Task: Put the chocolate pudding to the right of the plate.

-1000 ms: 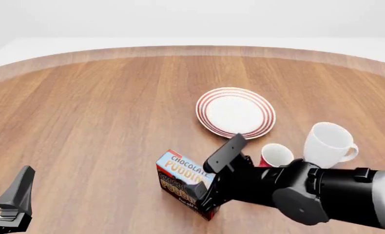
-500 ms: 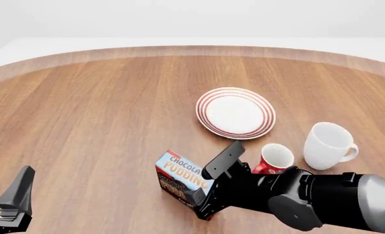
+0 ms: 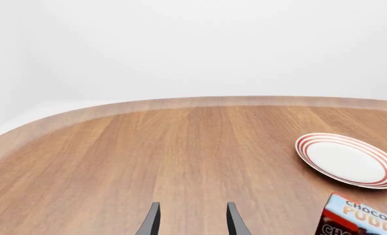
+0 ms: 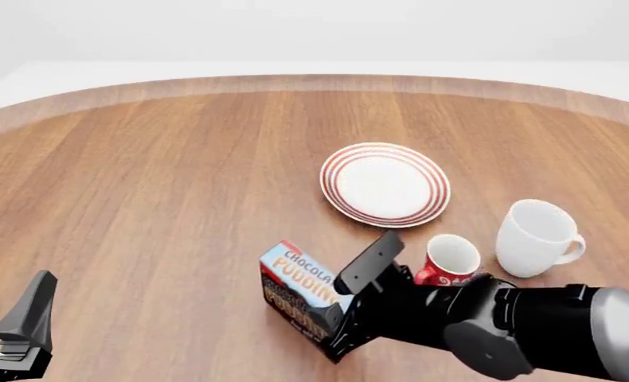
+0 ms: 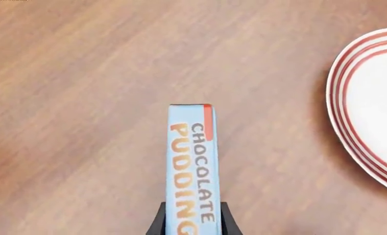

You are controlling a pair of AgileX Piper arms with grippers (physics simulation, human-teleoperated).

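The chocolate pudding (image 4: 296,293), a carton with a light blue top and dark brown sides, is near the table's front, below and left of the plate (image 4: 384,184). My right gripper (image 4: 349,304) is shut on it, one finger on each long side. In the right wrist view the pudding (image 5: 192,166) runs straight out from between the fingers (image 5: 159,223), with the plate (image 5: 376,142) off to one side. I cannot tell whether the carton touches the table. My left gripper (image 4: 6,322) stands open at the front left with nothing in it. Its wrist view shows the plate (image 3: 348,159) and the pudding (image 3: 363,220).
A red patterned mug (image 4: 450,260) stands just right of my right gripper. A plain white mug (image 4: 534,236) stands beyond it, right of and below the plate. The wooden table (image 4: 166,199) ends in a straight edge at the back.
The right gripper's fingers have drawn in onto the carton. The carton has turned a little and shifted slightly right. The left arm has not moved.
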